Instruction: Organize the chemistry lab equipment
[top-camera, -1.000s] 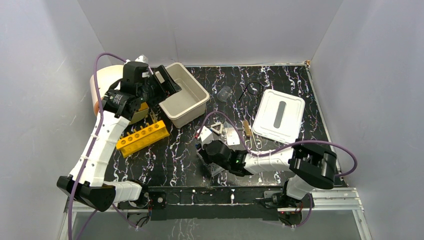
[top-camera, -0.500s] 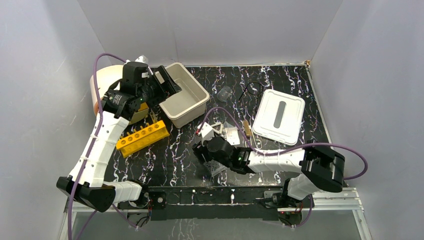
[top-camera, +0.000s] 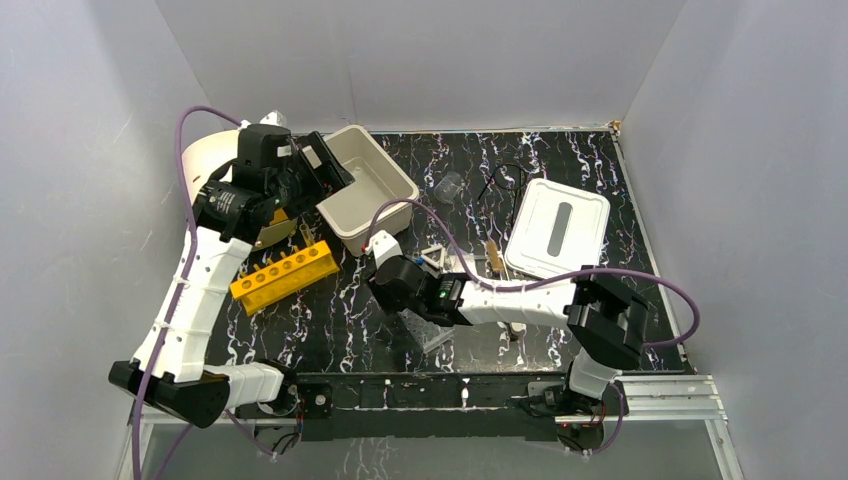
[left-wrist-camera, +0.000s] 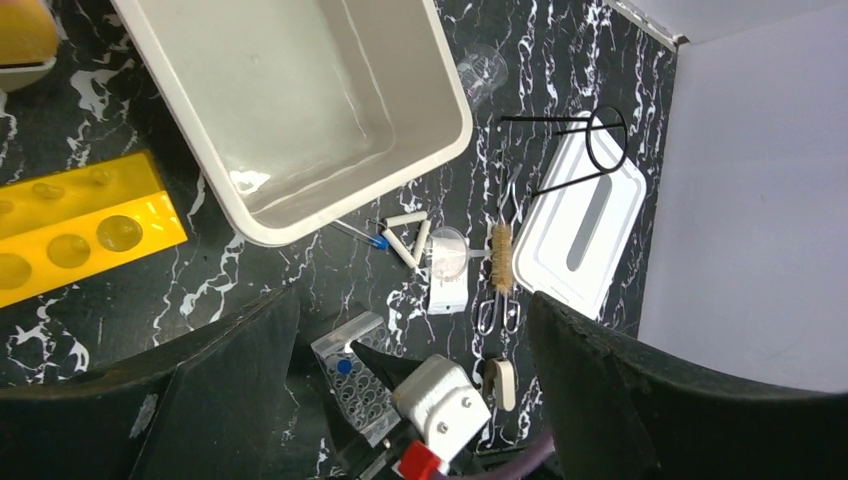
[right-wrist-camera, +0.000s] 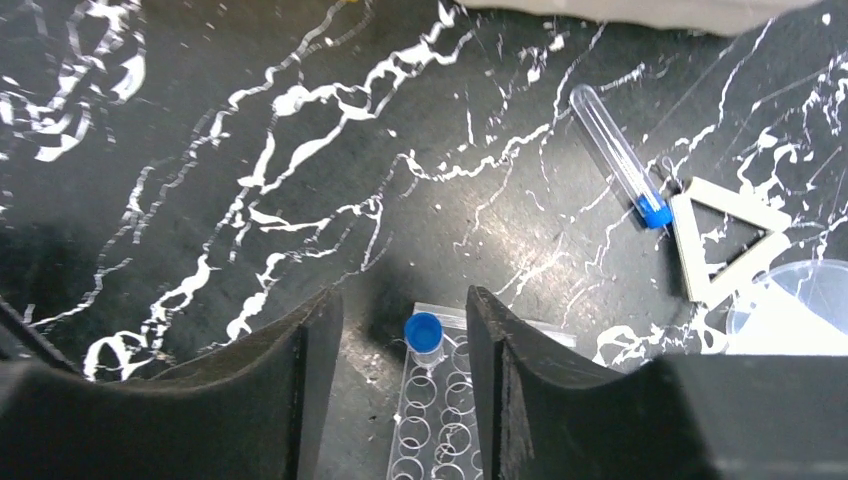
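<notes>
The clear well tray (right-wrist-camera: 440, 400) lies near the table's front middle, with one blue-capped vial (right-wrist-camera: 423, 332) standing in a corner hole. My right gripper (right-wrist-camera: 405, 330) is open just above that end of the tray and holds nothing; it also shows in the top view (top-camera: 412, 312). A capped test tube (right-wrist-camera: 615, 155) and the white triangle (right-wrist-camera: 730, 250) lie beyond it. My left gripper (top-camera: 330, 165) is open and empty, high beside the beige tub (top-camera: 365, 200). The yellow tube rack (top-camera: 285, 275) lies to the left. The beaker (top-camera: 449, 186) and black wire stand (top-camera: 505, 180) sit at the back.
The white grey-slotted lid (top-camera: 557, 225) lies at the right. A bristle brush (left-wrist-camera: 501, 270) and a small white card (left-wrist-camera: 447, 295) lie between the triangle and the lid. A cream and orange round object (top-camera: 205, 170) sits at the far left edge.
My right arm has shifted slightly left, and its gripper still hangs over the tray's left end. My left arm has shifted slightly left.
</notes>
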